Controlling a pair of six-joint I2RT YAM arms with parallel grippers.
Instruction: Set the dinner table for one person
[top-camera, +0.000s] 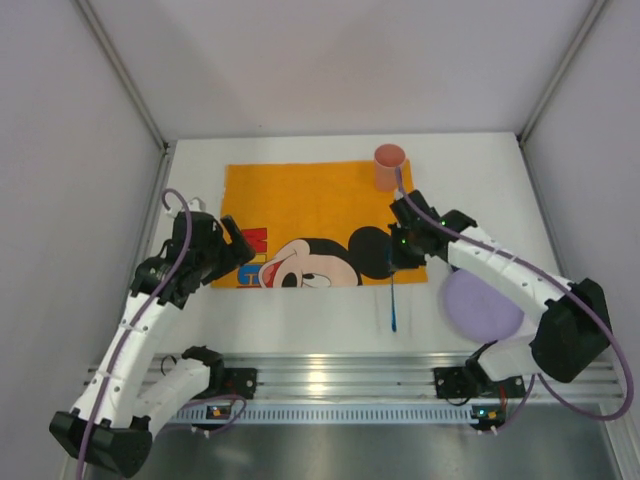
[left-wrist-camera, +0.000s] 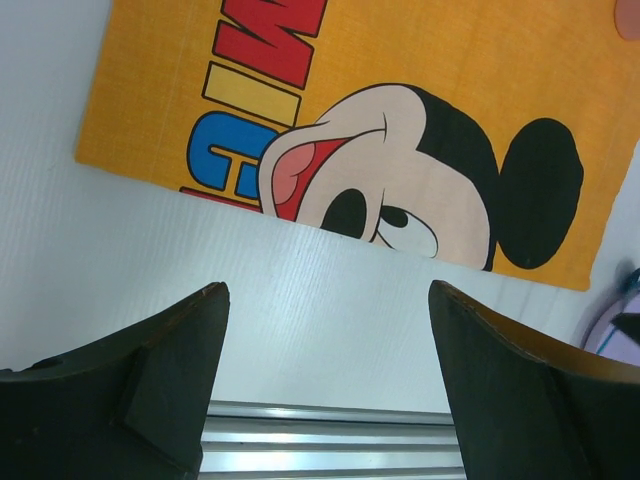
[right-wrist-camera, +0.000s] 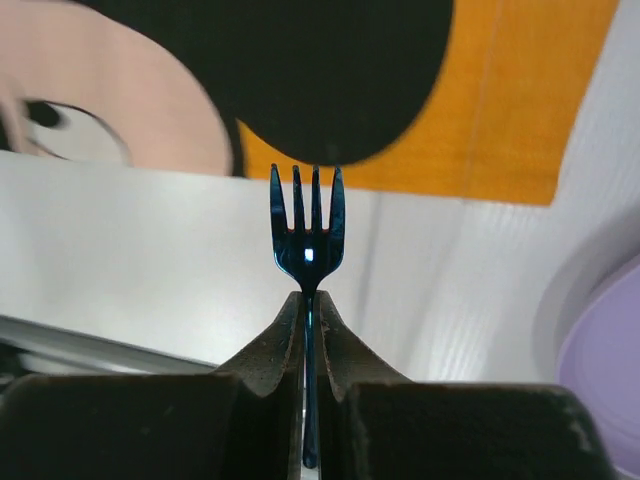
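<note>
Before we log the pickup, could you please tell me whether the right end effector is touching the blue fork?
Touching. In the right wrist view the right end effector is shut on the fork, pressed against its handle from both sides.

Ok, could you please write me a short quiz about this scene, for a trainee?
1. What does the right pincer hold? A) a spoon B) a fork C) a knife
2. True or false: the purple plate lies on the orange placemat.
3. Fill in: the left pincer is ____ and holds nothing.

Key
1. B. The blue fork is clamped in the shut pincer, with its tines pointing forward.
2. False. The plate lies on the white table, to the right of the placemat.
3. open
</note>
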